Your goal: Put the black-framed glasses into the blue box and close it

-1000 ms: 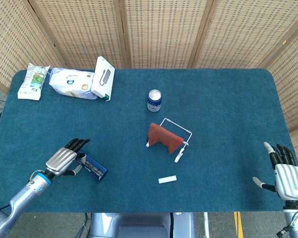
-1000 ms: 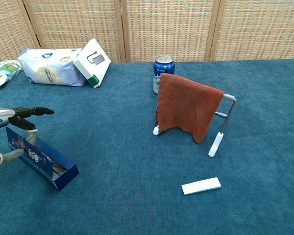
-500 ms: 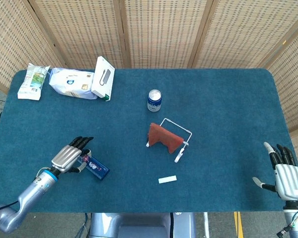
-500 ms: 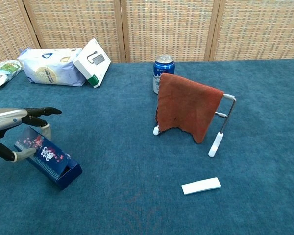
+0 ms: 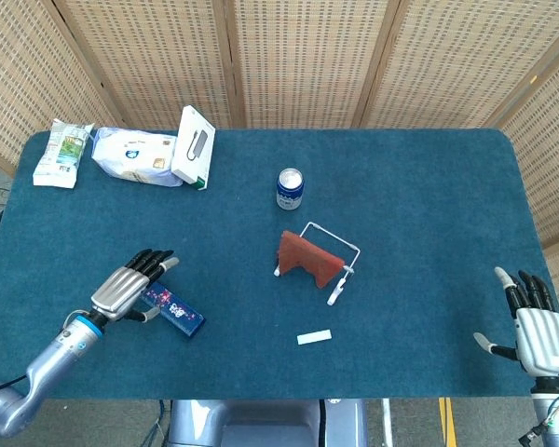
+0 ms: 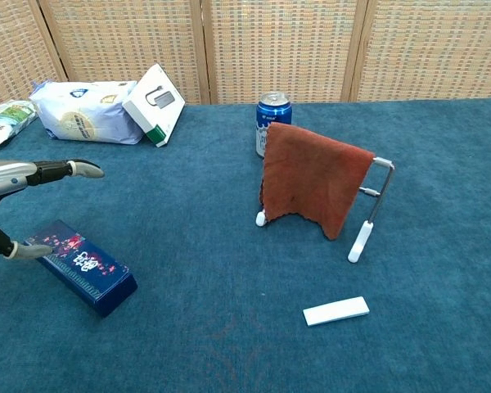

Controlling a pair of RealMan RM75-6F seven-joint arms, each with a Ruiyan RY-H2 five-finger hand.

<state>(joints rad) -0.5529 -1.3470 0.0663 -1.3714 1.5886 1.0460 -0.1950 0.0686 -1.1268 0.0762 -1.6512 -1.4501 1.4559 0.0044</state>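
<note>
Left hand (image 5: 123, 291) extended low over the table (image 5: 429, 214), palm down, fingers (image 6: 80, 169) stretched forward and apart, the thumb tip touching the far left end of the blue box (image 6: 86, 266); nothing is gripped. Its silver forearm runs back toward the near left table edge. The blue box (lid closed, pink blossom print on top) lies flat on the blue cloth near the front left, just right of and partly under the left hand in the head view. The black-framed glasses cannot be seen in either view.

Right hand (image 5: 540, 332) held at the near right corner of the table, back of the hand upward, fingers straight and slightly spread, thumb out to the side, holding nothing (shown in the head view only).

Mid-table: a rust-red cloth (image 6: 311, 188) draped over a white wire rack (image 6: 375, 205), with a blue drink can (image 6: 272, 119) just behind it and a small white flat strip (image 6: 335, 311) lying in front. Far left: a white boxed item (image 6: 154, 104) leaning against a pale wipes pack (image 6: 82, 113), and a green-white packet (image 5: 61, 154) beside them.
</note>
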